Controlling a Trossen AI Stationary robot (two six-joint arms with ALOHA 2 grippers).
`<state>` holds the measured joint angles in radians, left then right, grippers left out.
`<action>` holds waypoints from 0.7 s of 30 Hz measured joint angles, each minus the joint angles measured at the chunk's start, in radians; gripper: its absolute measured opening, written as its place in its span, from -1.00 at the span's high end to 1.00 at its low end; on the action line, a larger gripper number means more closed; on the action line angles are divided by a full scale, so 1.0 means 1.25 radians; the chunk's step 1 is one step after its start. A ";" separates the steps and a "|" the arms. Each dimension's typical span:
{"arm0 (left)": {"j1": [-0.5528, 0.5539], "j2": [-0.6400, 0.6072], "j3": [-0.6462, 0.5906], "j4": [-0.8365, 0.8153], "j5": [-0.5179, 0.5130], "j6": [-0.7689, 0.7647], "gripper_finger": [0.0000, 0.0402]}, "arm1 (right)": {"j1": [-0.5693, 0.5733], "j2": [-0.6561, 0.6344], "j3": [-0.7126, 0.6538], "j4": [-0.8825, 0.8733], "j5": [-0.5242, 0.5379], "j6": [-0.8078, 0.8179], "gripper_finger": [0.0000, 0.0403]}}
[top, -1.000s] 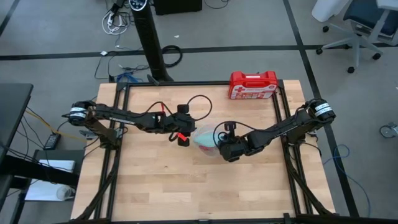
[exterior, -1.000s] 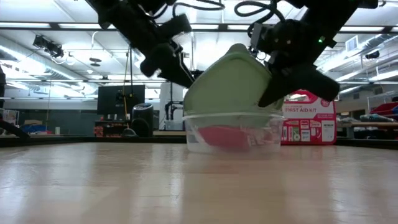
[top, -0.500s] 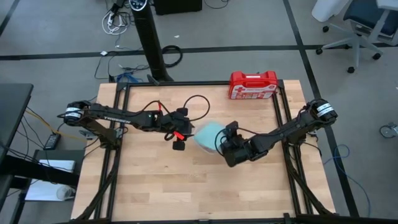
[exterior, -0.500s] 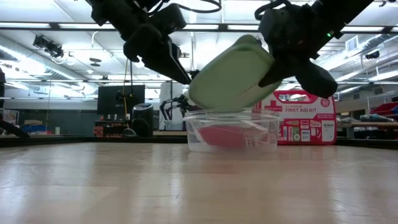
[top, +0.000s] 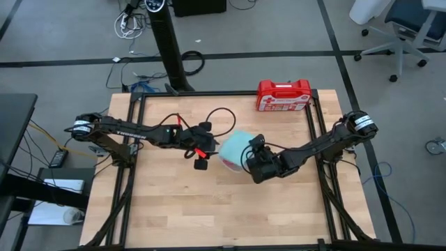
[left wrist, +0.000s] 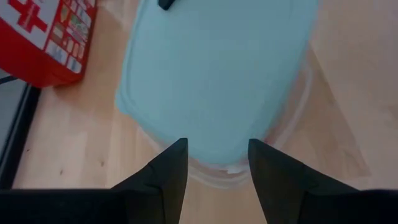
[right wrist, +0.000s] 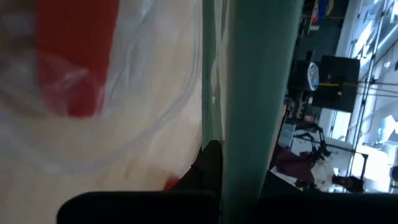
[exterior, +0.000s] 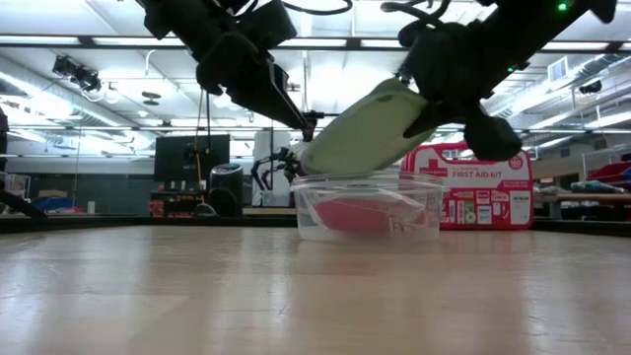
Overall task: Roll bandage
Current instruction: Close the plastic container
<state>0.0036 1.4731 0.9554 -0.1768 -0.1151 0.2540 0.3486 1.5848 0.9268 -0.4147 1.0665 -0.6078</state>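
Note:
The bright red bandage [exterior: 357, 215] lies inside a clear square container [exterior: 367, 207] on the table; it also shows in the right wrist view [right wrist: 74, 56]. A pale blue lid [top: 235, 148] slants over the container. My right gripper [top: 252, 162] is shut on the lid's right side. My left gripper [left wrist: 214, 163] is open just left of the container, its fingers on either side of the lid's near edge [left wrist: 211, 158]. I cannot tell whether they touch it. My right gripper pinches the lid's right-hand edge [right wrist: 249, 124] between its two fingers, coming from the table's right side. The lid is tilted, its held side raised [exterior: 409, 99]. Its low left edge [exterior: 314, 163] is at the container's rim.
A red hard first-aid case [top: 283, 95] stands at the table's far edge, right of centre. Black frame rails run along the table's left and right sides. Bare wood lies toward the near edge [top: 223, 216].
My right gripper has tipped the lid from nearly upright in the container to a flatter slant over it, the lid's left edge coming down to the rim. My left gripper has drawn back a little toward the table's near edge.

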 joint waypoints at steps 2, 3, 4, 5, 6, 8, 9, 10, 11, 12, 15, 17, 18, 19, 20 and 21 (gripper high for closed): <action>0.000 0.000 0.000 -0.001 -0.015 0.000 0.14 | -0.009 0.000 -0.012 0.062 -0.015 -0.040 0.98; 0.000 0.000 0.000 -0.001 -0.017 0.000 0.14 | -0.013 0.000 -0.017 0.094 -0.016 -0.058 0.98; 0.000 0.000 0.000 -0.001 -0.017 0.000 0.14 | -0.014 0.000 -0.020 0.123 -0.016 -0.072 0.98; 0.000 0.000 0.000 -0.002 -0.017 0.000 0.14 | -0.014 0.000 -0.021 0.146 -0.016 -0.082 0.98; 0.000 0.000 0.000 -0.002 -0.017 -0.001 0.14 | -0.015 0.000 -0.021 0.158 -0.018 -0.084 0.98; 0.000 0.000 0.000 -0.007 -0.011 -0.003 0.14 | -0.015 0.000 -0.021 0.152 -0.048 -0.085 0.98; 0.000 0.000 0.000 -0.012 -0.004 -0.003 0.14 | -0.016 0.000 -0.021 0.140 -0.073 -0.083 0.98; 0.000 0.000 0.000 -0.016 0.000 -0.003 0.14 | -0.019 0.000 -0.022 0.130 -0.090 -0.079 0.98; 0.000 0.000 0.000 -0.018 0.005 -0.003 0.14 | -0.020 0.000 -0.027 0.131 -0.098 -0.074 0.98; 0.000 0.002 0.000 -0.018 0.013 -0.003 0.14 | -0.024 0.000 -0.033 0.131 -0.099 -0.070 0.98; -0.001 0.008 0.000 -0.020 0.059 -0.002 0.14 | -0.028 0.000 -0.055 0.129 -0.101 -0.056 0.98; -0.005 0.018 0.000 -0.001 0.070 0.000 0.14 | -0.029 0.000 -0.068 0.132 -0.126 -0.046 0.98; -0.008 0.021 0.000 0.000 0.070 0.000 0.14 | -0.028 0.000 -0.075 0.131 -0.138 -0.041 0.98; -0.010 0.030 0.000 0.006 0.070 0.003 0.14 | -0.028 0.000 -0.081 0.133 -0.144 -0.036 0.97; -0.010 0.037 0.000 0.019 0.070 0.011 0.14 | -0.028 0.000 -0.085 0.141 -0.144 -0.031 0.96; -0.010 0.043 0.000 0.022 0.070 0.022 0.14 | -0.028 -0.001 -0.089 0.146 -0.146 -0.029 0.95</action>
<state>-0.0093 1.5271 0.9554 -0.1495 -0.0278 0.2821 0.3130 1.5841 0.8150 -0.2325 0.8840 -0.6444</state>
